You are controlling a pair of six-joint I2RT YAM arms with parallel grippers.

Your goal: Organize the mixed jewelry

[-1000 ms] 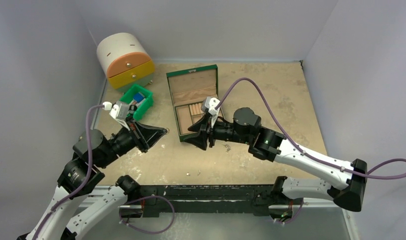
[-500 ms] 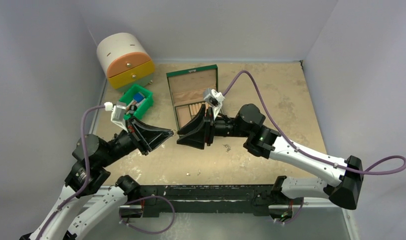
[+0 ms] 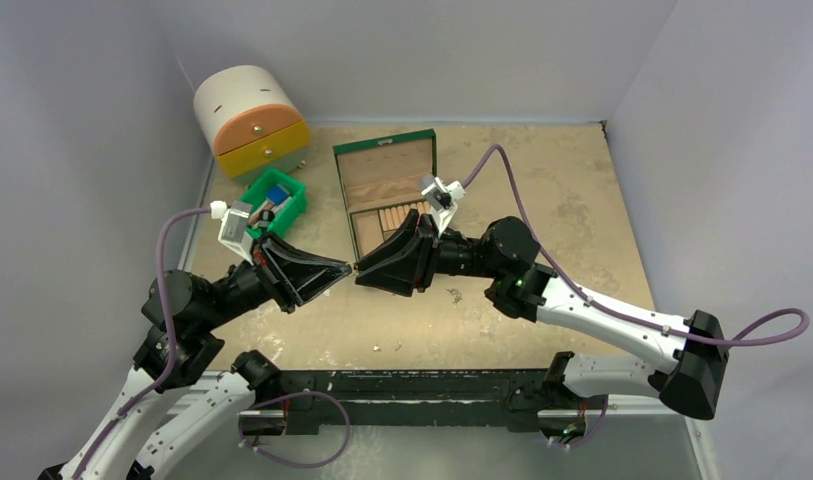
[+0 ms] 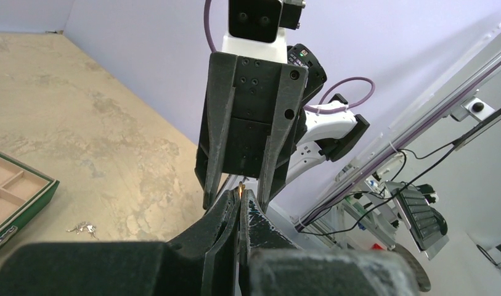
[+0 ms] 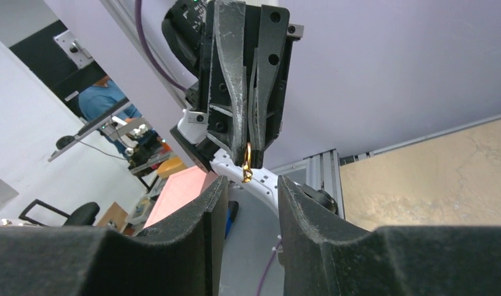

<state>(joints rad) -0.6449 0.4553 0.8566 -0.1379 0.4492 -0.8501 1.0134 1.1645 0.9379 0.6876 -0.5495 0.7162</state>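
Right hand [image 3: 363, 272] nearer, spread wide, left hand [image 3: 345, 267] pinching gold ring [image 5: 248, 161]

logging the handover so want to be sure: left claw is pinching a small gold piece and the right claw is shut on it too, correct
Not quite. The right claw is open, its fingers spread apart and clear of the piece. The rest holds: the left claw is pinching the small gold piece at its tips. The right wrist view shows this.
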